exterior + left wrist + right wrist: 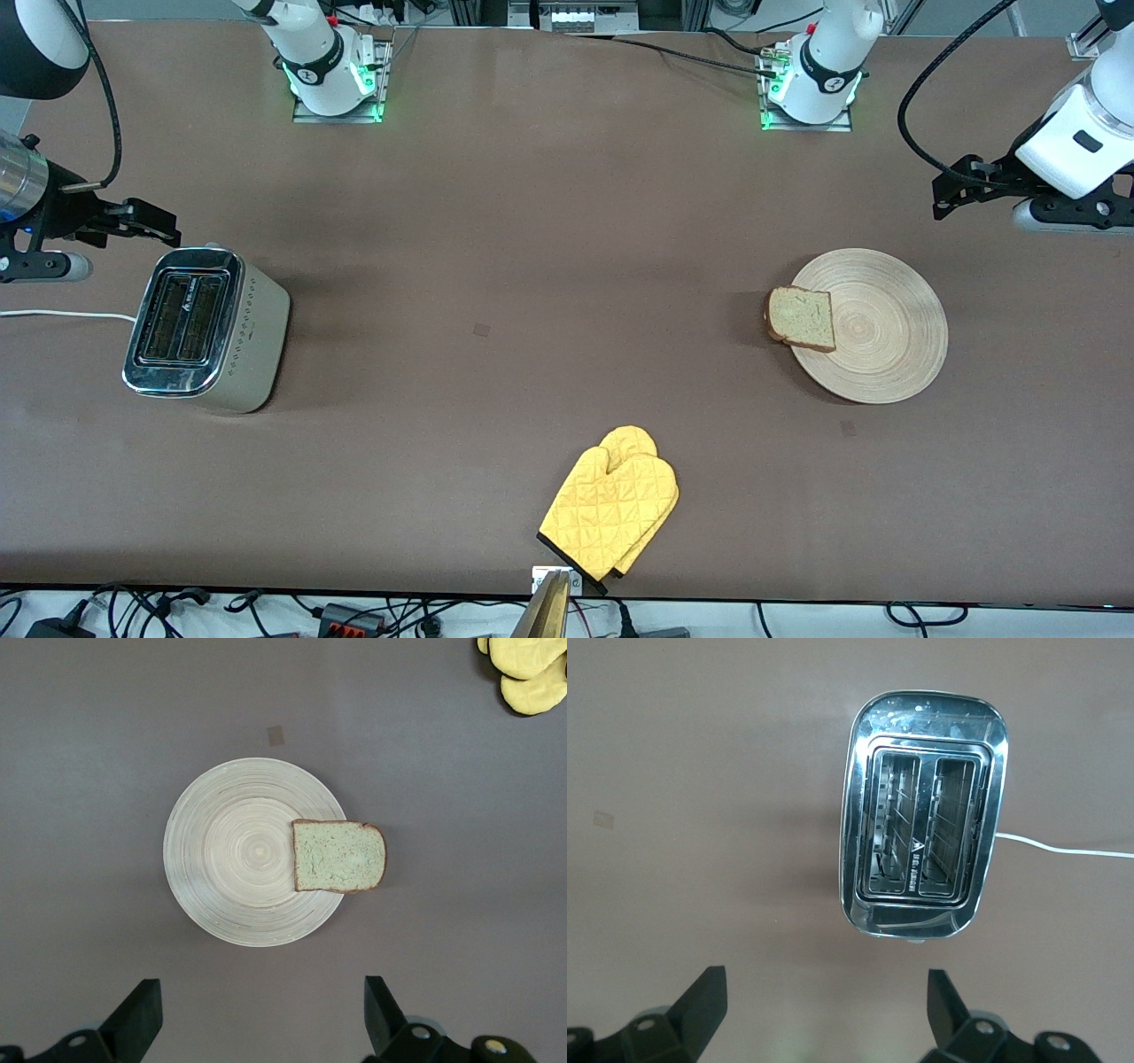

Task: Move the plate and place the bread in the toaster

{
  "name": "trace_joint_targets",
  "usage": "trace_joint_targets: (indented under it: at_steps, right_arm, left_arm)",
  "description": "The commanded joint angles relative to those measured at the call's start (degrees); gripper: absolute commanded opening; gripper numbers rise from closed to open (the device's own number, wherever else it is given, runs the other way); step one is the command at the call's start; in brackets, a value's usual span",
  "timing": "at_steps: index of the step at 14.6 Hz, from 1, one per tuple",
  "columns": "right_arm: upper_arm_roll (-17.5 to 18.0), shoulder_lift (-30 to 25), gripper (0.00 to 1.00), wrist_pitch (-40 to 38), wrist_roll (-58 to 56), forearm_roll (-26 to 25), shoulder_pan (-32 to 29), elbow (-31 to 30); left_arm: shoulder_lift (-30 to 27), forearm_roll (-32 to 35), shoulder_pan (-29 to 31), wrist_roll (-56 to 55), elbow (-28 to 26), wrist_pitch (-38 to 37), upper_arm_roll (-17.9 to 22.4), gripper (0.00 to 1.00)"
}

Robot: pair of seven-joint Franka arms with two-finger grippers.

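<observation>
Plate (873, 328), round, flat and wood-grained, lies on the table (532, 266) toward the left arm's end, with the bread (802, 318) resting on its rim on the side facing the toaster, one crust edge overhanging the table. I judge the plate stiff, light and likely to slide on the smooth top, so I would take it by the bare rim away from the slice; the bread I judge soft, crumbly and easily crushed, best pinched gently across its two flat faces near the overhanging edge. The toaster (208, 328) stands well apart at the right arm's end, both slots empty, its white cord (62, 315) trailing off the table edge. A yellow oven mitt (611, 509) lies nearer the front camera than either. The left gripper (952, 190) hovers over bare table close to the plate, jaws spread wide and holding nothing; the right gripper (155, 226) hovers well above the level of the toaster's top, likewise spread and empty. The left wrist view shows how far the slice overhangs the rim; the right wrist view looks straight down into the slots, which the front view shows only at a slant.
</observation>
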Motion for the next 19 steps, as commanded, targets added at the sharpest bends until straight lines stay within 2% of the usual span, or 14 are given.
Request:
trace_joint_targets:
  at_steps: [1,8,11,14,16,18,19]
  right_arm:
    - [0.24,-0.01,1.0,-0.44,0.33,-0.08,-0.32,0.36]
    - [0.16,-0.01,1.0,-0.53,0.6,-0.07,-0.32,0.36]
    - [0.16,-0.01,1.0,-0.62,0.52,-0.07,-0.32,0.36]
    - [0.16,-0.01,1.0,-0.62,0.34,-0.07,-0.32,0.36]
    - [0.16,-0.01,1.0,-0.62,0.34,-0.07,-0.32,0.36]
    - [0.16,-0.01,1.0,-0.62,0.42,-0.16,-0.32,0.36]
    - [0.16,-0.1,1.0,-0.7,0.25,-0.16,-0.23,0.36]
  left_arm:
    - [0.61,0.14,-0.08,0.28,1.8,-1.16,0.03,1.0]
    - [0.78,0.14,-0.43,0.01,1.88,-1.33,0.03,1.0]
    - [1.92,-0.56,-0.52,0.19,2.06,-7.03,0.03,1.0]
    - [4.73,-0.47,0.09,0.45,2.24,-7.67,0.03,1.0]
    - [7.36,-0.47,0.44,3.42,4.69,-8.1,0.91,1.0]
    - [9.04,-0.91,3.42,7.82,5.22,-7.23,1.0,1.0]
    - [10.35,-3.17,5.52,8.27,5.22,-7.14,1.0,1.0]
